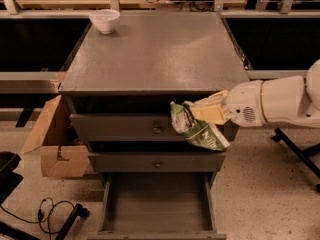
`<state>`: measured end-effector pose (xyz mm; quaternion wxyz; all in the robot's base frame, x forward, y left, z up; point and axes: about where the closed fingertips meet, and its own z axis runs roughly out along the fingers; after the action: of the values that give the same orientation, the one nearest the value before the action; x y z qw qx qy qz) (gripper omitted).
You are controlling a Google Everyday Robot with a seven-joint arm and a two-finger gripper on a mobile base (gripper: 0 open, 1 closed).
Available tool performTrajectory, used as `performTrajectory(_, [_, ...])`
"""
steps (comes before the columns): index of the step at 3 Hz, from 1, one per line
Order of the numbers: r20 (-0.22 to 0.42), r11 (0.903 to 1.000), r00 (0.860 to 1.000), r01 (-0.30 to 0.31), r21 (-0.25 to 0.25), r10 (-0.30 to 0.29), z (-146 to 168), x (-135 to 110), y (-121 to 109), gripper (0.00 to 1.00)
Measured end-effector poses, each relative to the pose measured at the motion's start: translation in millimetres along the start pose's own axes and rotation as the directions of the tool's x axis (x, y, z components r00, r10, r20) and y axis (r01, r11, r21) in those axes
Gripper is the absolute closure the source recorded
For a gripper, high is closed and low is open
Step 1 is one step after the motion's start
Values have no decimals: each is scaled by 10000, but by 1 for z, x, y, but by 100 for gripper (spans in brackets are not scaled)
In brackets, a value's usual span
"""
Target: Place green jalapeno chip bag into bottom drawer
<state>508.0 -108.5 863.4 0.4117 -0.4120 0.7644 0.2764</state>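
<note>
The green jalapeno chip bag [197, 129] hangs crumpled in my gripper [202, 113], in front of the top drawer's front at its right side. The gripper's pale fingers [210, 114] are shut on the bag's upper part. The white arm reaches in from the right edge. The bottom drawer [157, 204] stands pulled open below, a shallow grey tray with a bare floor. The bag is above and slightly right of the drawer's middle, well clear of its floor.
The grey cabinet top [155, 54] carries a white bowl [105, 20] at its back left. Two shut drawers with round knobs [157, 130] sit above the open one. An open cardboard box [55, 139] stands left of the cabinet; cables [50, 211] lie on the floor.
</note>
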Motion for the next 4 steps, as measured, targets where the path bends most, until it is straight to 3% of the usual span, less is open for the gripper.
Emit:
performTrajectory(1, [242, 9936, 9940, -1061, -376, 1070, 52, 30, 11, 100])
performTrajectory(2, [-219, 9698, 9726, -2324, -744, 2314, 126, 109, 38, 100])
performTrajectory(3, [-1080, 9449, 9456, -3163, -848, 3069, 190, 200, 61, 100])
performTrajectory(4, [-1712, 9098, 9052, -4066, -828, 3890, 249, 273, 74, 100])
